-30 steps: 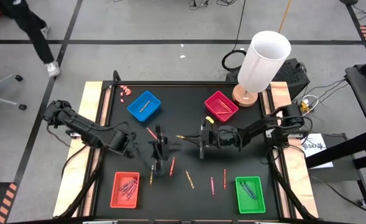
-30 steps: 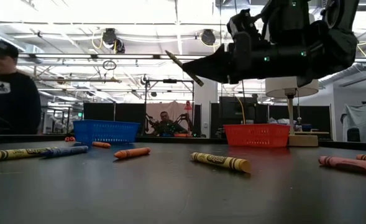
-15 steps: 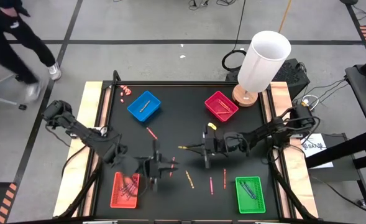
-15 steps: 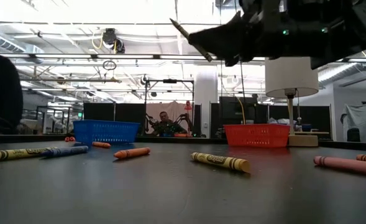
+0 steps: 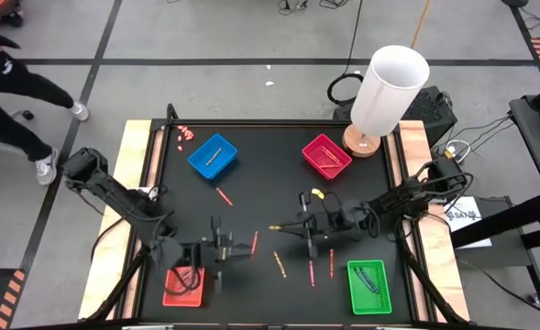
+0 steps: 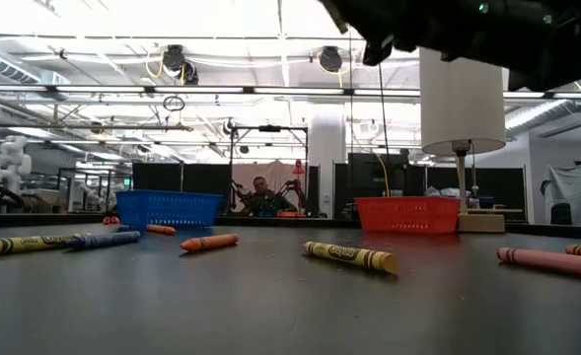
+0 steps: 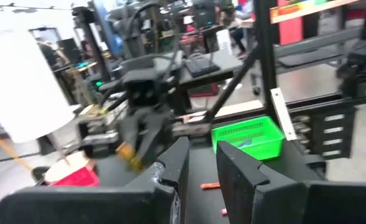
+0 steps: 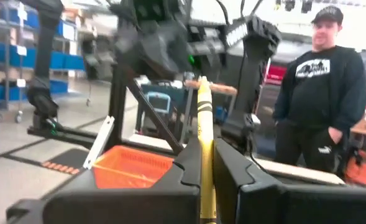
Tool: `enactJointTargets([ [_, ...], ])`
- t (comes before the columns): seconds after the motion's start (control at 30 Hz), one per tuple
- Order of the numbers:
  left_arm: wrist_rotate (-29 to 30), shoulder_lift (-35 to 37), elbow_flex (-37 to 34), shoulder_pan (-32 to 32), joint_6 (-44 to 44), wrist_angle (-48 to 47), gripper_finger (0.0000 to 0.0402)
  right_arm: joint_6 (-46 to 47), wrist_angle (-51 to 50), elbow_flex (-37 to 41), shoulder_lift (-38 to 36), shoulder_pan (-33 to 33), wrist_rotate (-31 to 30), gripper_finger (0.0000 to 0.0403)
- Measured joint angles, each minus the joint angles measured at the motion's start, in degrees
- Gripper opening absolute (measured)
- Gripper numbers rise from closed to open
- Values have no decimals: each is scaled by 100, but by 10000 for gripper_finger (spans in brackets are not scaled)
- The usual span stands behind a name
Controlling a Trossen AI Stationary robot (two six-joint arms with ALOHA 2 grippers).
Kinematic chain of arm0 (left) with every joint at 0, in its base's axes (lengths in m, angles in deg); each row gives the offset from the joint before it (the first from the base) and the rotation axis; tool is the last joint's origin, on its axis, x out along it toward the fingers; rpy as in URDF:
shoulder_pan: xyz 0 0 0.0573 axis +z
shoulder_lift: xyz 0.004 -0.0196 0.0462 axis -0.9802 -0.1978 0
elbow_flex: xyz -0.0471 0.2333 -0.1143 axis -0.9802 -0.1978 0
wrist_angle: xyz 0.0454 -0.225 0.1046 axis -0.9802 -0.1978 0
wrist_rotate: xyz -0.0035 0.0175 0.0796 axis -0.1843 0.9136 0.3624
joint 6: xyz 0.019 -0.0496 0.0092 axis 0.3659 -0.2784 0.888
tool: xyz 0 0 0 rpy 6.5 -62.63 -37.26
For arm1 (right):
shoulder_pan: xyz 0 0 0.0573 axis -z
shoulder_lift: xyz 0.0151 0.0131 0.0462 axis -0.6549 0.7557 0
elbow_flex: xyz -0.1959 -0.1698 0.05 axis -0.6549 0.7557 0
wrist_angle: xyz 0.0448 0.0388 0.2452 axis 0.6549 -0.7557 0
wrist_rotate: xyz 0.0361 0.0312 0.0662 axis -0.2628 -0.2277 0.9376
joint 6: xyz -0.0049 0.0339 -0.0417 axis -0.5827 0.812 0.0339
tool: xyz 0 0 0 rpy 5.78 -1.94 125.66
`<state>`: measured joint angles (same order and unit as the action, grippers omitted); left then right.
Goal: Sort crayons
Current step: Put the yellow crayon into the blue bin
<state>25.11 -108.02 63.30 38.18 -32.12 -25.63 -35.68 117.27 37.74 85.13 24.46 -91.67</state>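
Yellow wax crayon (image 8: 204,140), pinched in the right gripper's (image 5: 292,227) closed fingers, has travelled down the black worktop (image 5: 270,170) toward the green plastic tray (image 5: 370,287), while the left gripper (image 5: 216,255), fingers slightly parted and empty, has swung to the red plastic tray (image 5: 181,284).

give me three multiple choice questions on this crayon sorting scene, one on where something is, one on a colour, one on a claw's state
1. Where does the green tray sit in the high view?
A. the table's near right corner
B. the far left corner
C. the middle

2. What colour is the crayon in the right claw?
A. blue
B. yellow
C. pink

3. What is the state of the left claw?
A. shut on a red crayon
B. shut on a tray
C. open, with nothing between its fingers

Answers:
1. A, it lies by the lower right edge of the black table.
2. B, the right wrist view shows a yellow stick clamped between the fingers.
3. C, the left wrist view shows a bare gap between the fingers.
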Motion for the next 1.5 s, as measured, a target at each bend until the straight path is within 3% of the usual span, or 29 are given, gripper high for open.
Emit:
enactJointTargets([
  [0.13,29,0,-190,362,-201,31,81,-23,327,0,3,-19,7,2],
  [0.27,-547,-6,-271,598,-323,30,81,-25,363,0,1,-13,4,2],
  [0.4,-610,-181,-283,755,-583,3,98,-85,369,0,1,-17,5,2],
  [0.73,-499,-501,-281,1164,-704,741,225,-167,359,0,1,-15,2,2],
  [0.87,-544,-501,-279,1243,-582,1011,258,-174,320,0,4,-15,2,2],
  [1.33,-1184,-1041,-244,1460,-242,2178,264,-243,323,0,4,-15,-11,2],
  [1.5,-1303,-1067,-244,1485,-255,2348,237,-322,323,0,4,-15,-15,2],
])
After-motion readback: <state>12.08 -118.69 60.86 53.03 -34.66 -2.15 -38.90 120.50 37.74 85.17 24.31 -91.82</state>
